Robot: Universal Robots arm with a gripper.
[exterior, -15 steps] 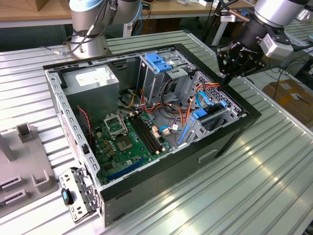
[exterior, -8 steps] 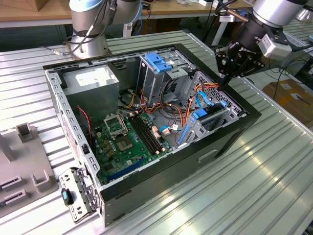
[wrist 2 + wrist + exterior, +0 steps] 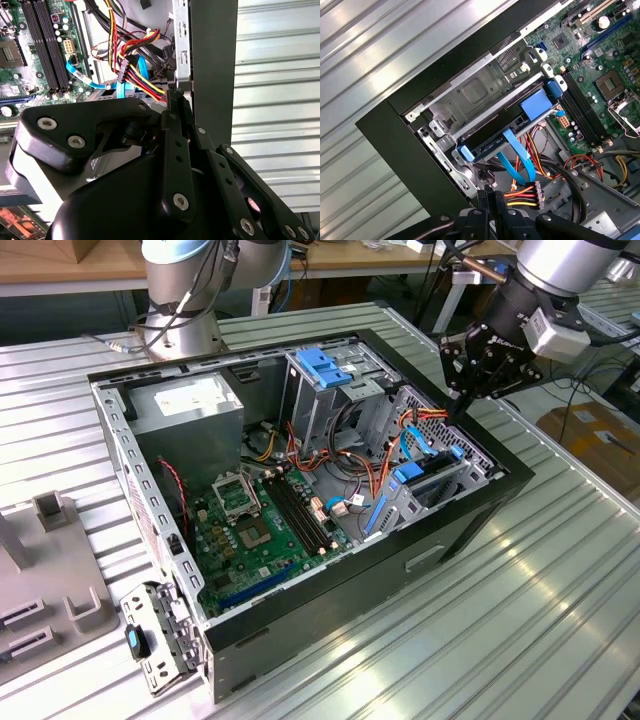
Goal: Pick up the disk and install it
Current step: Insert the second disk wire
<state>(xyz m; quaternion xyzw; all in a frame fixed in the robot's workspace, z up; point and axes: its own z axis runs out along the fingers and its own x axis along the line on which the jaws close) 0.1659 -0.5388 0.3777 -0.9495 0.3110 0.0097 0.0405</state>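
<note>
An open black computer case [image 3: 470,515] lies on a ribbed metal table. The disk [image 3: 492,135], flat and dark with a bright blue carrier frame, sits in the drive bay at the case's front wall, also seen in the exterior view [image 3: 425,480]. A blue data cable [image 3: 517,162] and a bundle of red, yellow and black power wires [image 3: 522,195] hang beside it. My gripper [image 3: 453,412] hovers over the case's corner at the exterior view's right, a little above the disk. Its fingers [image 3: 489,197] are closed on the power wires.
Inside the case are the green motherboard [image 3: 250,525], the power supply [image 3: 190,405] and a grey drive cage with a blue latch [image 3: 325,365]. A metal bracket [image 3: 155,635] leans at the case's near corner. A grey fixture [image 3: 50,510] and a second arm's base [image 3: 180,310] stand nearby.
</note>
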